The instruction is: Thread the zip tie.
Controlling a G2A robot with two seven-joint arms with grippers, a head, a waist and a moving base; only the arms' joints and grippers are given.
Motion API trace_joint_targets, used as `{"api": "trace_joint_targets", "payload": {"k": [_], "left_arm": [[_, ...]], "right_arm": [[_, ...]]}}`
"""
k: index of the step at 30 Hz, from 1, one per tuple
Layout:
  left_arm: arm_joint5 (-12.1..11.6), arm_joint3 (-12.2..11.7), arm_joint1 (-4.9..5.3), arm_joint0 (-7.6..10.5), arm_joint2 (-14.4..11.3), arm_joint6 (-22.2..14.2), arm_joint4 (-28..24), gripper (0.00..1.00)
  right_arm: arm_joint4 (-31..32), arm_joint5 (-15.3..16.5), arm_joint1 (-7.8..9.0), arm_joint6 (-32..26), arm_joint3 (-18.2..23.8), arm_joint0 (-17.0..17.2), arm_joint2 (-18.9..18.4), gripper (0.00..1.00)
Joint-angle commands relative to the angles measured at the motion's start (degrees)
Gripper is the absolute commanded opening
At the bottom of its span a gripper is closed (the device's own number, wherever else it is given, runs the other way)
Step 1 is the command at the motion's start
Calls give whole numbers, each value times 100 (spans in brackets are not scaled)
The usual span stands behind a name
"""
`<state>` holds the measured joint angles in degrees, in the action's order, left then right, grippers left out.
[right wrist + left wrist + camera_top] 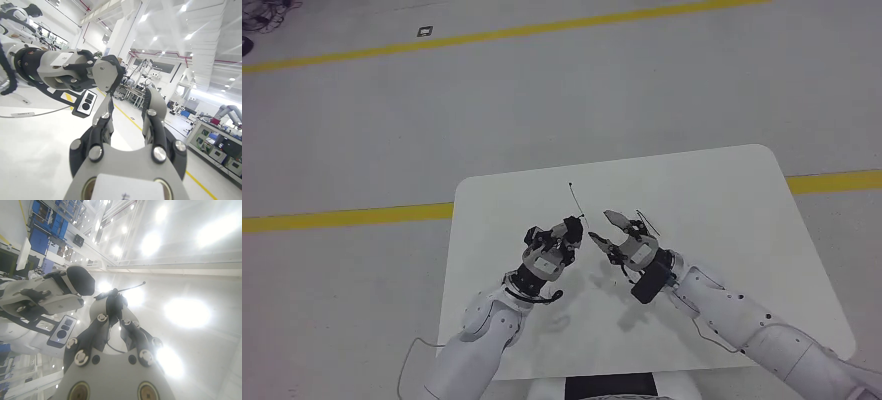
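Over bench [722,200], left end effector [567,235] clenched on zip tie [575,200], right end effector [605,228] released at three o'clock, threading seemingly undone.

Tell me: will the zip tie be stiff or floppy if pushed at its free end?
The zip tie is probably springy, not floppy: its free length juts nearly straight from the shut left gripper. Being so thin, it likely weighs little and would bend aside if the open right gripper pushes it.
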<state>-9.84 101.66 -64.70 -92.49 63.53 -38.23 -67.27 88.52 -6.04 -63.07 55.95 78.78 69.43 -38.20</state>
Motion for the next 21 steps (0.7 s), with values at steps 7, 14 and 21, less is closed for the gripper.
{"api": "trace_joint_targets", "payload": {"k": [7,14,21], "left_arm": [[0,0,0,0,0,0,0,0],[0,0,0,0,0,0,0,0],[0,0,0,0,0,0,0,0]], "right_arm": [[59,74,-183,2,-177,-93,82,29],[143,94,-289,75,-238,-132,56,25],[143,40,-329,140,-257,-130,21,22]]}}
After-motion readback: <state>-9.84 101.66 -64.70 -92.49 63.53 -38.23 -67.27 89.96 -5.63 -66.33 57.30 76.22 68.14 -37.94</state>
